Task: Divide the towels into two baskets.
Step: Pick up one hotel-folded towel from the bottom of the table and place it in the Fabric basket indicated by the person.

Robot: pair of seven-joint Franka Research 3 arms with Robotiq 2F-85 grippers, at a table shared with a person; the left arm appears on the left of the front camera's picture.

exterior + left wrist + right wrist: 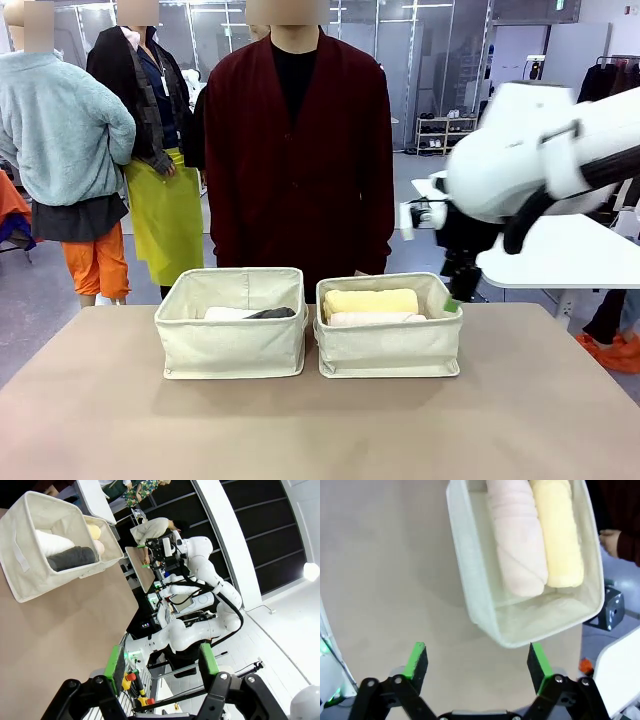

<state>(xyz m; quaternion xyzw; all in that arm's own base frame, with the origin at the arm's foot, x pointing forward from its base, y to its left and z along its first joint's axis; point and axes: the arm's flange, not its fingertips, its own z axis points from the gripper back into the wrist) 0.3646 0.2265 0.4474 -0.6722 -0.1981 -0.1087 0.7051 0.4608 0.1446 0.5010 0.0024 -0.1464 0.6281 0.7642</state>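
Two cream baskets stand side by side on the tan table. The left basket [232,335] holds a white towel [226,313] and a dark grey towel [273,313]. In the right basket [390,345] lie a pale yellow towel [371,301] and a pale pink towel [375,319]. My right gripper [455,300] hovers at that basket's right end. Seen from its wrist, the right gripper [477,662] is open and empty above the basket rim [470,580], with the pink towel [517,540] and yellow towel [560,530] inside. My left gripper [162,662] is open, far from the baskets [25,565].
A person in a dark red cardigan [298,150] stands just behind the baskets at the table's far edge, one hand [610,542] near the right basket. The table [320,430] has bare room in front of the baskets. Other people stand at the back left.
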